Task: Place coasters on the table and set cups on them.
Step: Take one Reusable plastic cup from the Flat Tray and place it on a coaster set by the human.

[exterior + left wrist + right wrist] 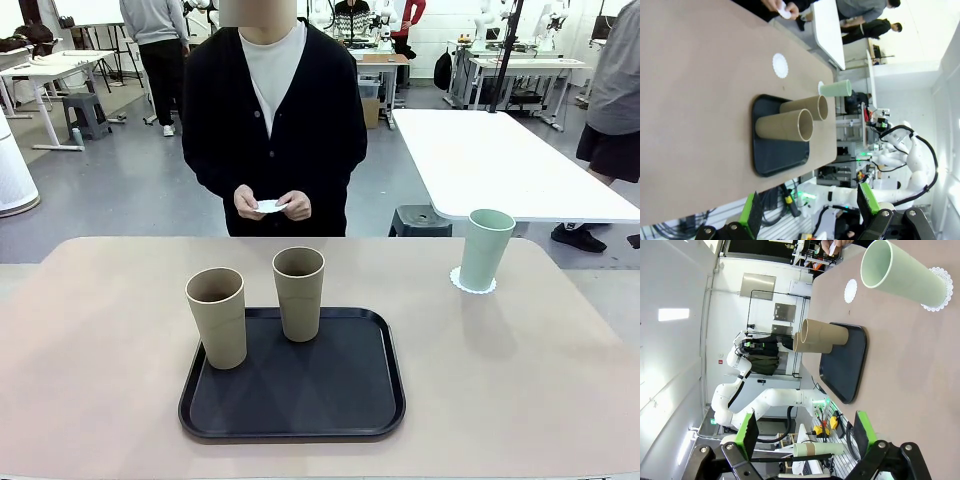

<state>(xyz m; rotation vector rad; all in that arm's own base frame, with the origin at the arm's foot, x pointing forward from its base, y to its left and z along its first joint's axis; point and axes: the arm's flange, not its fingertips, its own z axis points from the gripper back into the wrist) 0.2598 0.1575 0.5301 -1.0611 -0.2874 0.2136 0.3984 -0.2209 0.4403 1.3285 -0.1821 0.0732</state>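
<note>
Left gripper [809, 197] and right gripper [805, 420]: jaws wide apart, nothing held. Mint cup [486, 249] stands on coaster [461, 281], far right. Left tan cup [217, 317], right tan cup [299, 293] upright on tray [340, 400], near centre. Bare coaster [780, 65] lies near, past tray's far edge. Est.: left tan cup, axis vert., sits nearer L arm

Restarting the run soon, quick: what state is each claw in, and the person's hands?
Left claw: open, empty.
Right claw: open, empty.
Person's hands: together holding a white coaster.
</note>
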